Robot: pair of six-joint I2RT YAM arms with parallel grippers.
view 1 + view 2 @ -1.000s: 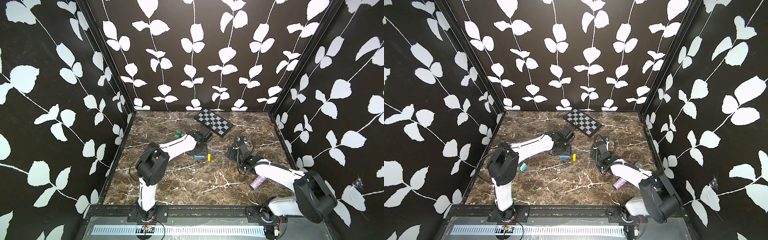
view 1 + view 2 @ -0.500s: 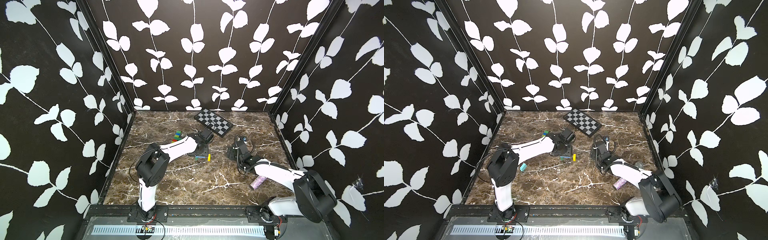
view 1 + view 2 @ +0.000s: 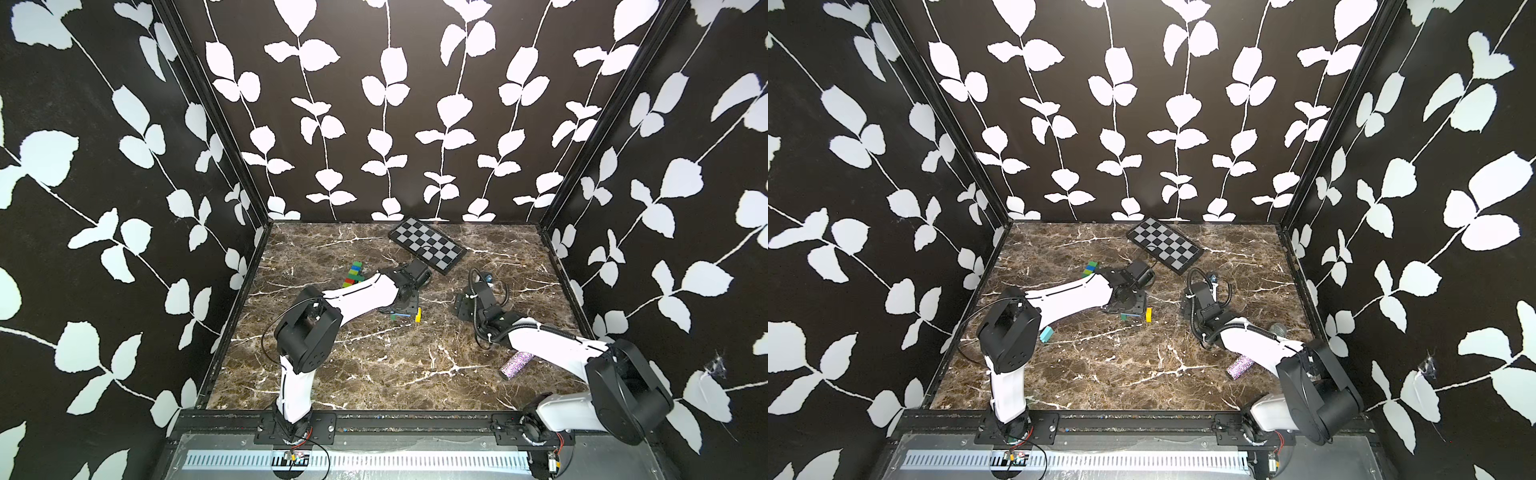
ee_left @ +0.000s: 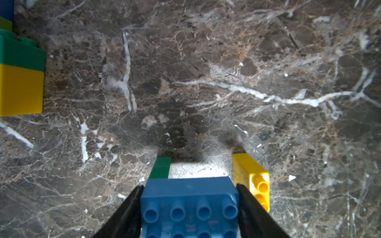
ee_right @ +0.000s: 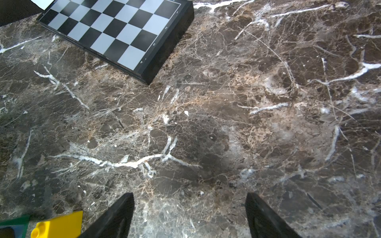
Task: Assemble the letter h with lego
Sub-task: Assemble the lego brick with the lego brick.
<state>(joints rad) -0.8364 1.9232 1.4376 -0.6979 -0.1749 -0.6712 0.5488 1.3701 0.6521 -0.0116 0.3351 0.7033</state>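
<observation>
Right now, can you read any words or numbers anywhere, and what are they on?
"4", "3", "2": tiny sideways digits along the edge of the board, seen in the right wrist view; blurred, so this is my best reading.
One more mark further along that edge: too small to read.
Blue brick: no letters that I can read.
The other bricks, walls and arms: no text that I can see.

Your white-and-black left arm [image 3: 357, 297] stretches low and forward, wrist bent down, and the left gripper [image 4: 189, 185] has its jaws clamped on a blue studded plastic brick [image 4: 189, 206]. Your right arm [image 3: 552, 345] also lies low, and the right gripper [image 5: 189, 194] has its jaws spread wide, holding nothing.
</observation>
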